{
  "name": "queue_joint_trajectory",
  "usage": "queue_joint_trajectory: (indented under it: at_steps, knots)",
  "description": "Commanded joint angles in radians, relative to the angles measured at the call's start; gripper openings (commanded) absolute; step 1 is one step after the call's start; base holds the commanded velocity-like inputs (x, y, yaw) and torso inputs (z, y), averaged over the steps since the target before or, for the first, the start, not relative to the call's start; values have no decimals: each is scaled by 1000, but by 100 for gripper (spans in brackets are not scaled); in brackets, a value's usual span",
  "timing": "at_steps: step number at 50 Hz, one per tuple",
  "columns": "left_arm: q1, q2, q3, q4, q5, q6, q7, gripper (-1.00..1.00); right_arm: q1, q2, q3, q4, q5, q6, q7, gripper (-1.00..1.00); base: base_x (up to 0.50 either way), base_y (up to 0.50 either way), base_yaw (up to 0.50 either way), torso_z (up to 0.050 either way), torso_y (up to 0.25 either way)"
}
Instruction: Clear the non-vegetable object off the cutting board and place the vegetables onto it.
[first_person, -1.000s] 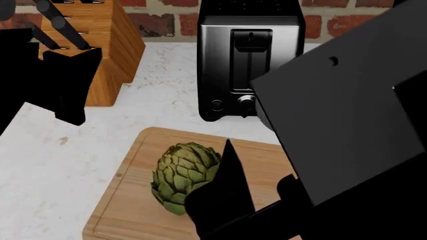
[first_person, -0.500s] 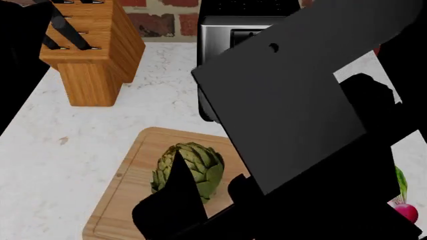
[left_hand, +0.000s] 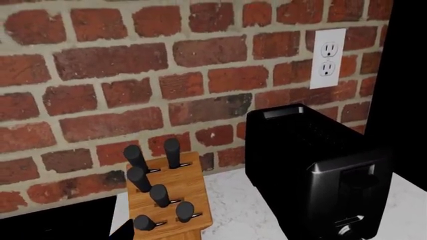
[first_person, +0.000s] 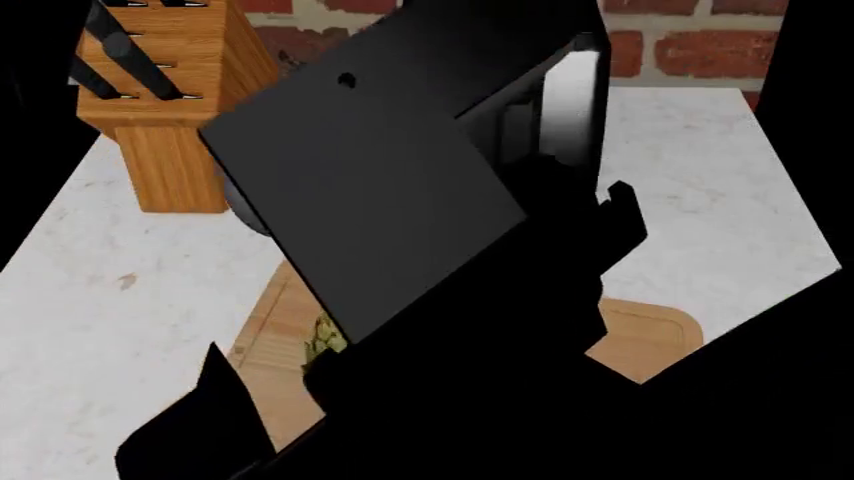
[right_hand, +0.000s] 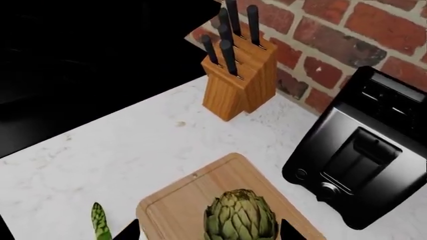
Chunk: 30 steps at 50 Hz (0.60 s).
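Note:
In the right wrist view the green artichoke (right_hand: 240, 216) stands on the light-wood cutting board (right_hand: 175, 206). My right gripper (right_hand: 208, 234) hovers above it, open, with one fingertip on each side and nothing held. A green asparagus tip (right_hand: 100, 225) lies on the white counter beside the board. In the head view my right arm hides most of the cutting board (first_person: 654, 335), and only a sliver of the artichoke (first_person: 323, 338) shows. The non-vegetable object is out of view. One dark fingertip (left_hand: 123, 232) of my left gripper shows in the left wrist view, raised and facing the brick wall.
A wooden knife block (first_person: 174, 100) stands at the back left of the counter. A black and steel toaster (right_hand: 367, 165) stands behind the board by the brick wall. A wall outlet (left_hand: 328, 57) sits above the toaster. White counter lies left of the board.
My right arm has swung left across the head view, now covering the toaster front, most of the board and the artichoke. The radish seen low at the right edge no longer shows.

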Motion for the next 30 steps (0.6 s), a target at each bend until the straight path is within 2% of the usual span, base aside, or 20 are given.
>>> queue_joint_trajectory:
  at_steps: [1, 30]
  knots:
    - [-5, 0, 2, -1, 5, 7, 4, 100, -47, -77, -17, 32, -38, -4, -60, 100, 0, 0, 0, 0, 0]
    - [-3, -11, 17, -34, 65, 32, 55, 100, -161, -271, -80, 211, -229, 89, -284, 100, 0, 0, 0, 0, 0]
